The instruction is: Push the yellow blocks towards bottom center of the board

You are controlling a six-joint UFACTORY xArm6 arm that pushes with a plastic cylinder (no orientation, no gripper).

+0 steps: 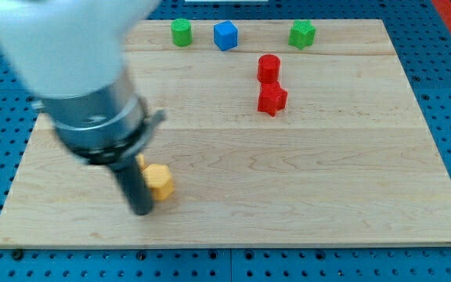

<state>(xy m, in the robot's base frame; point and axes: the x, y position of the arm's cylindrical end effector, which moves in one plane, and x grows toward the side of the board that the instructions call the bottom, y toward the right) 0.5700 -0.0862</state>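
Note:
A yellow block [160,181] lies at the board's lower left, with my tip [142,210] touching its left side. A sliver of a second yellow block [141,160] shows just above it, mostly hidden behind the rod. The arm's large grey and white body covers the view's upper left. The blocks' shapes are hard to make out.
Along the top edge stand a green cylinder [181,32], a blue cube [225,35] and a green block [302,34]. A red cylinder [268,67] and a red star-like block [272,99] sit right of centre. The wooden board [327,196] lies on a blue pegboard.

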